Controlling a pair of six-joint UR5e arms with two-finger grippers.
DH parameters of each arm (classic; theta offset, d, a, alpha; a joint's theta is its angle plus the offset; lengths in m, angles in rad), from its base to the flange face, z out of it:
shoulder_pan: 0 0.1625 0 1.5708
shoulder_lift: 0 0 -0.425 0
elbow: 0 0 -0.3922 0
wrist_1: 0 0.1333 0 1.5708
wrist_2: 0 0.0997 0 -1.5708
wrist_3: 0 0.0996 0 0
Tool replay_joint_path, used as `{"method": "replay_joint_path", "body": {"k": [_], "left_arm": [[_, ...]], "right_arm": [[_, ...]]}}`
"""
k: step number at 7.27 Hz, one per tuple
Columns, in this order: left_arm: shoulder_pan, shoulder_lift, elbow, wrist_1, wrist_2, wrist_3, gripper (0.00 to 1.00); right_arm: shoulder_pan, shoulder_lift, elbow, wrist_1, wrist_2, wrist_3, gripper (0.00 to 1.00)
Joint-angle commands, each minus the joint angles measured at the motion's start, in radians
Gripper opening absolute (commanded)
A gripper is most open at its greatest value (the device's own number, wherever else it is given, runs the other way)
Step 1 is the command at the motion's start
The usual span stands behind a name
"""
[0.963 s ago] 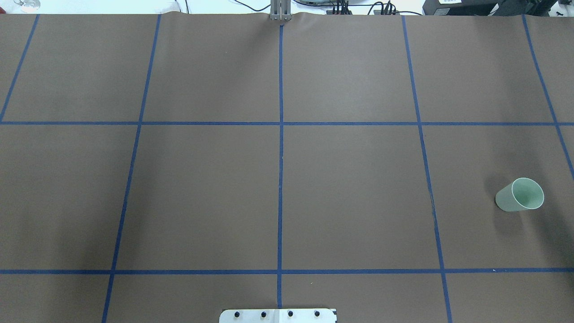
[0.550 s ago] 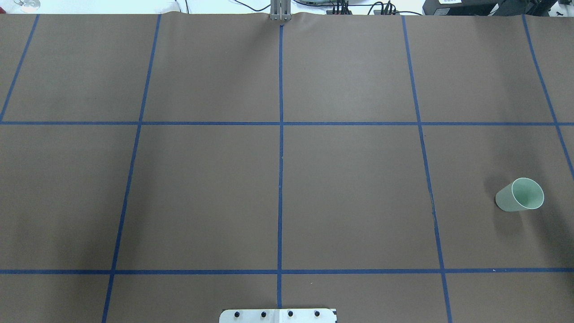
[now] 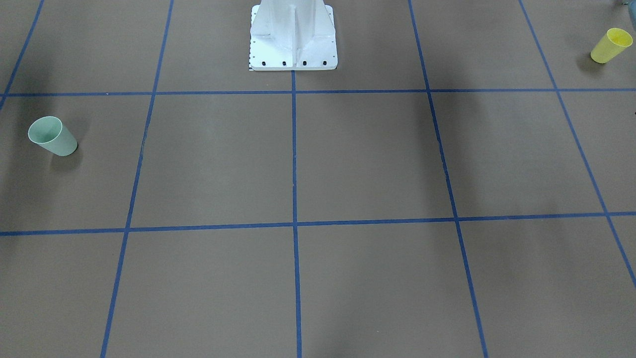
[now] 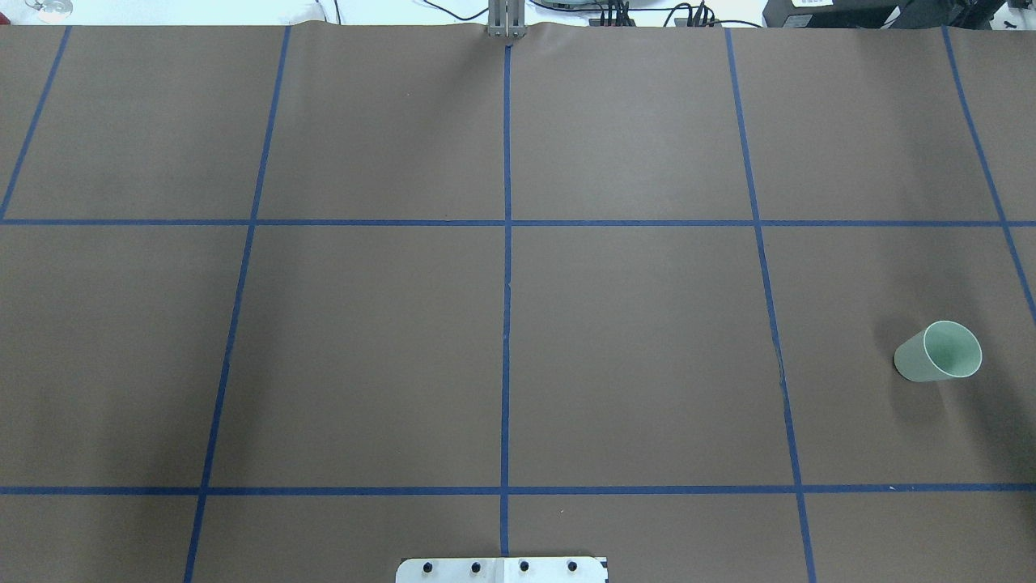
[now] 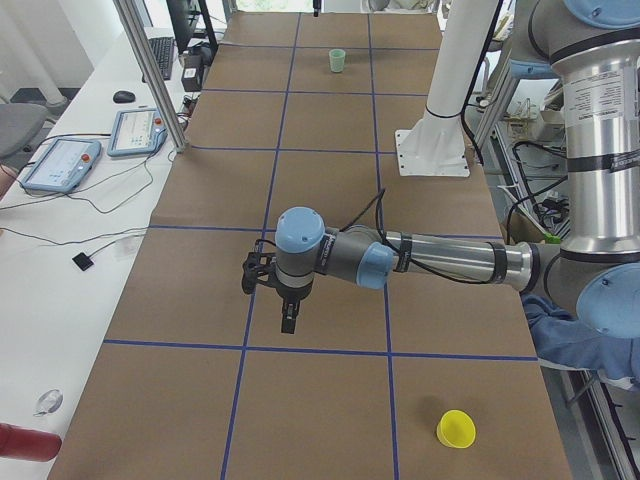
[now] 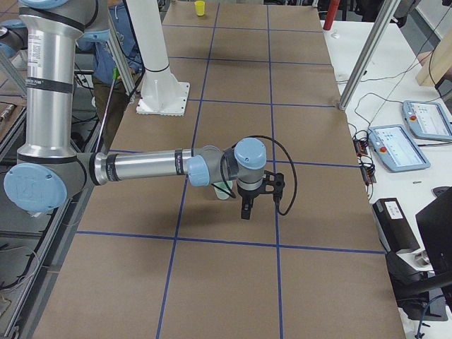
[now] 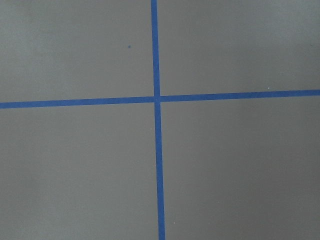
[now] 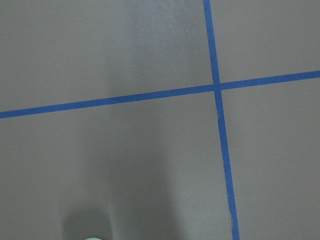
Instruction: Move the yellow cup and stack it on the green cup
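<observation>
The yellow cup (image 3: 611, 45) stands upright near the table's edge on my left side; it also shows in the left view (image 5: 456, 429) and far off in the right view (image 6: 200, 8). The green cup (image 4: 939, 351) stands upright on my right side (image 3: 51, 135). My left gripper (image 5: 289, 318) hangs above the table's left part, well away from the yellow cup. My right gripper (image 6: 245, 210) hangs just beyond the green cup (image 6: 223, 189), which the arm partly hides. Both grippers show only in the side views, and they are open.
The table is covered in brown paper with a blue tape grid. The white robot pedestal (image 3: 293, 35) stands at the near middle edge. Teach pendants (image 5: 140, 130) and cables lie on the white side table beyond an aluminium post (image 5: 150, 70).
</observation>
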Motion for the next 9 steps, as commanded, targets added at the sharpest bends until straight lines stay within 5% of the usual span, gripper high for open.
{"method": "replay_joint_path", "body": {"k": [1, 9], "left_arm": [[0.001, 0.007, -0.011, 0.004, 0.001, 0.0, 1.0], [0.005, 0.033, -0.005, -0.041, -0.068, 0.001, 1.0]], "right_arm": [[0.0, -0.002, -0.005, -0.001, -0.001, 0.006, 1.0], [0.0, -0.024, -0.013, 0.019, 0.002, 0.006, 1.0]]}}
